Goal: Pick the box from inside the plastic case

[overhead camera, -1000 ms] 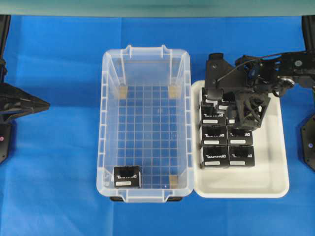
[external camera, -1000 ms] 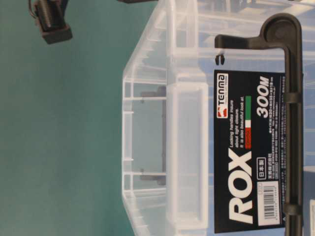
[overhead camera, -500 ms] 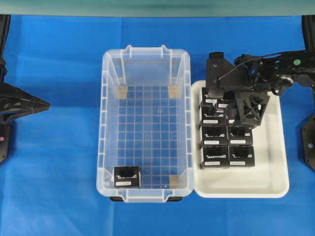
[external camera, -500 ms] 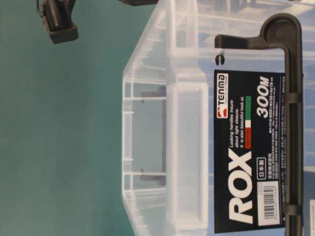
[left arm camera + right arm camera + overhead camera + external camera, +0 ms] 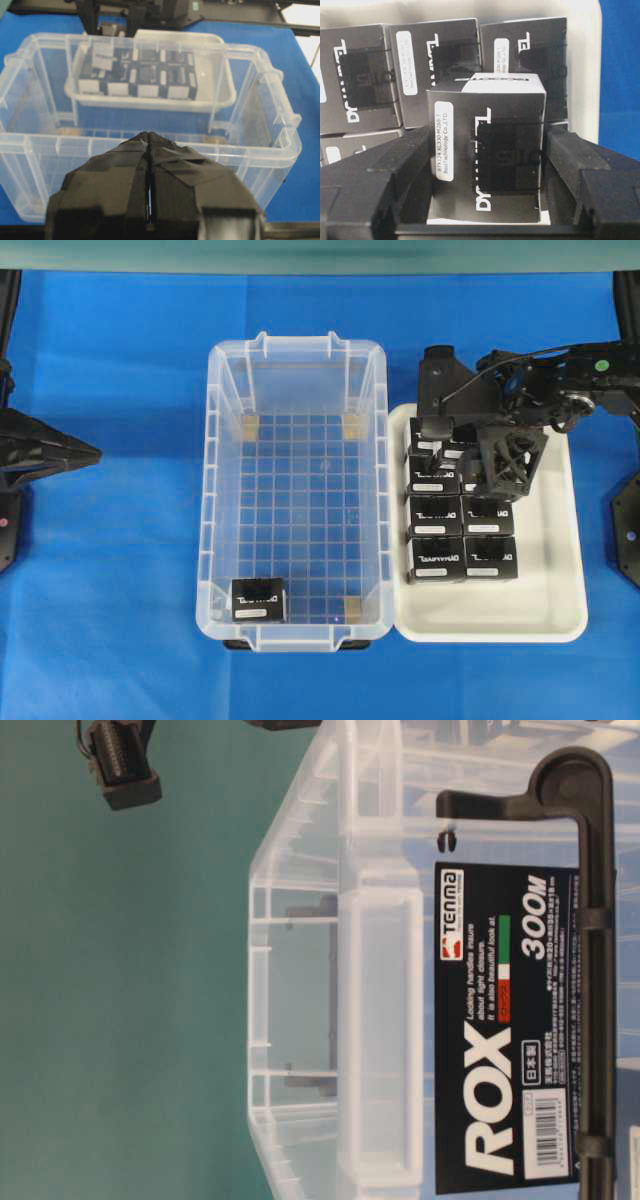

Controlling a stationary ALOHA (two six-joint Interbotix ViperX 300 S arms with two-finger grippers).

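Blue cloth covers the desk (image 5: 120, 360), and a plain teal wall stands behind it. On the cloth the clear plastic case (image 5: 296, 352) lies beside a white tray (image 5: 560, 625); the two touch along their long sides. One black box (image 5: 259, 599) is left inside the case, in the near-left corner, on the grid floor.

Over the tray hangs the right claw (image 5: 487, 165). Its fingers (image 5: 385, 165) stand on both sides of a black Dynamixel carton (image 5: 487, 125) that is above the other stacked cartons (image 5: 462, 540). I judge it clamped on this carton, though the contact is not fully clear, and I cannot tell if the carton already rests on the pile. The left claw (image 5: 149, 150) waits outside the case with its jaws together.

For the step in hand, this carton should sit flat before the fingers part. Then the claw must rise above the case rim before it goes to the last box, because that box is close to two walls and leaves little room for a finger there.
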